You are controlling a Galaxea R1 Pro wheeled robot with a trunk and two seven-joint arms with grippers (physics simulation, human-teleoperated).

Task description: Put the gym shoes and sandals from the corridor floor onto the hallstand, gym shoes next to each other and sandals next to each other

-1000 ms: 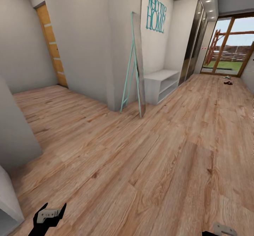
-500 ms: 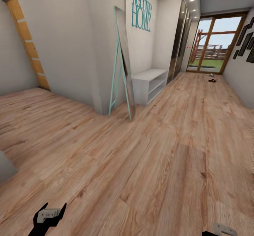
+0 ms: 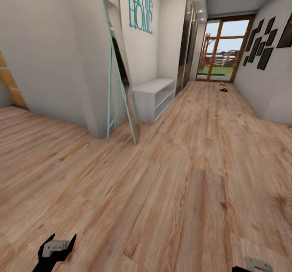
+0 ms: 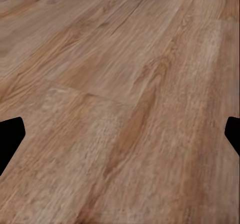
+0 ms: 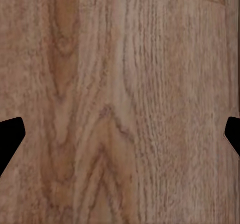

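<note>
Hanging low over the corridor floor [image 3: 190, 174], our left claw [image 3: 56, 248] spreads its black fingers apart around nothing; in its wrist view the dark fingertips [image 4: 10, 139] sit at opposite edges with bare planks between them. Our right claw [image 5: 120, 134] is likewise spread wide and empty, a black tip at each side above boards; from the head we catch just a grey corner of it, low on the right.

We see the floor as light brown wood plank with long streaks of grain and dark knots, matte and smooth. To our left a tall mirror [image 3: 121, 73] in a thin teal frame leans against a pale wall corner. Just past it stands the hallstand [image 3: 152, 91], a pale grey-white boxy unit with a flat top and open shelves, set against the wall under teal "Welcome HOME" lettering [image 3: 140, 8]. Farther along, glossy wardrobe doors [image 3: 187, 48] run to a wood-framed glass door [image 3: 222, 48]. Dark picture frames [image 3: 265, 40] hang on the right wall.

Well beyond the hallstand, near the glass door, small shapes lie on the floor: perhaps a gym shoe [image 3: 221, 84] and a dark sandal [image 3: 223, 89], too tiny for certainty.
</note>
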